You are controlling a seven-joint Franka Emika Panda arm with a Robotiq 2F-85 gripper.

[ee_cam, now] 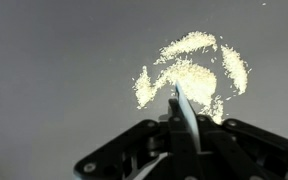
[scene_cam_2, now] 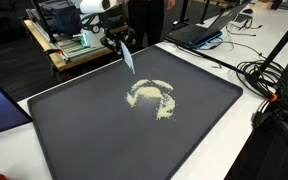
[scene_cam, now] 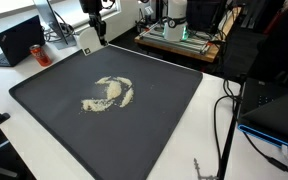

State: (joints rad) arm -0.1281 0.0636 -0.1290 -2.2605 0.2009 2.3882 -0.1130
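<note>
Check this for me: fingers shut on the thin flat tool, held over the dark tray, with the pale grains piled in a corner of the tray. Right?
Not quite: both exterior views show the pale grains lying near the middle of the dark tray, not in a corner. The rest stands: the fingers are shut on the thin flat tool over the tray.

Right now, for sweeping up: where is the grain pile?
The grain pile lies near the middle of the dark mat in both exterior views; the wrist view shows it beyond the blade in the tool.
</note>
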